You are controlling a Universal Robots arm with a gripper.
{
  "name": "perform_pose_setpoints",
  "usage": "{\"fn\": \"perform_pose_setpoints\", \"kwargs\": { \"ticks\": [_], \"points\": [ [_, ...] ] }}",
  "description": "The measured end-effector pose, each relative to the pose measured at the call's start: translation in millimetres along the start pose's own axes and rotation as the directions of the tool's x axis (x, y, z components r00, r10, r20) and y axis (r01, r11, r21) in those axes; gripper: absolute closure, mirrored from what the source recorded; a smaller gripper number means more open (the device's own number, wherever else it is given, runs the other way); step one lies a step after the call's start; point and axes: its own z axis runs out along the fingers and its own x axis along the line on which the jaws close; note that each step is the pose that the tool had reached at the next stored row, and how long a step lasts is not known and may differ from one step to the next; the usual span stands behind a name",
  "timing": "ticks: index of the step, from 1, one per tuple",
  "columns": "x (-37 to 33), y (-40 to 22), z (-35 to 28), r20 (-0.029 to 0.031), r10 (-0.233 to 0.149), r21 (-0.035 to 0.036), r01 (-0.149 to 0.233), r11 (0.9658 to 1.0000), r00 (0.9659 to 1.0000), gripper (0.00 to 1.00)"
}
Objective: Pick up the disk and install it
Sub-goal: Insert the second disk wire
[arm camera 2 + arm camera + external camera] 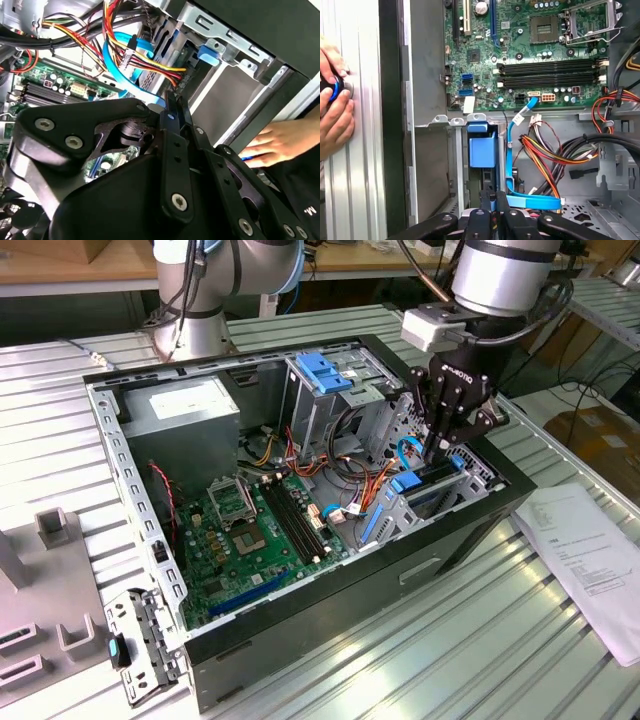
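One disk (482, 150) | on edge in bay | long axis seemingly vertical

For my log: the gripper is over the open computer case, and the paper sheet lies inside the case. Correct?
No. The exterior view shows the paper sheet on the table beside the computer case; the gripper is over the case.

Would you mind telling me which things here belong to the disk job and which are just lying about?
In the job: disk, sitting in its bay; hand, right above it; case.

Lying about: paper beside the case; bracket with a blue knob; cage with a blue tab.
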Motion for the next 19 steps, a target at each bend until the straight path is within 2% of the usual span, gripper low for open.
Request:
{"fn": "perform_pose_setpoints", "kwargs": {
  "ticks": [1, 3, 7, 11, 15, 17, 19],
  "points": [
    [2.0, -0.1, 1.0, 0.0104, 0.000, -0.0005, 0.000, 1.0000, 0.9999, 0.84],
    [4.5, -0.2, 2.5, 0.0250, 0.000, -0.0012, 0.000, 1.0000, 0.9997, 0.84],
    [6.6, -0.4, 4.1, 0.0347, 0.000, -0.0018, 0.000, 1.0000, 0.9994, 0.84],
    [6.6, -1.9, 4.6, 0.0359, 0.000, -0.0018, 0.000, 1.0000, 0.9994, 0.84],
    [8.0, -2.7, 6.5, 0.0498, 0.000, -0.0025, 0.000, 1.0000, 0.9988, 0.84],
    [8.5, -3.1, 6.8, 0.0614, 0.000, -0.0031, 0.001, 1.0000, 0.9981, 0.84],
    [8.6, -3.4, 6.8, 0.0616, 0.000, -0.0031, 0.001, 1.0000, 0.9981, 0.84]
  ]
}}
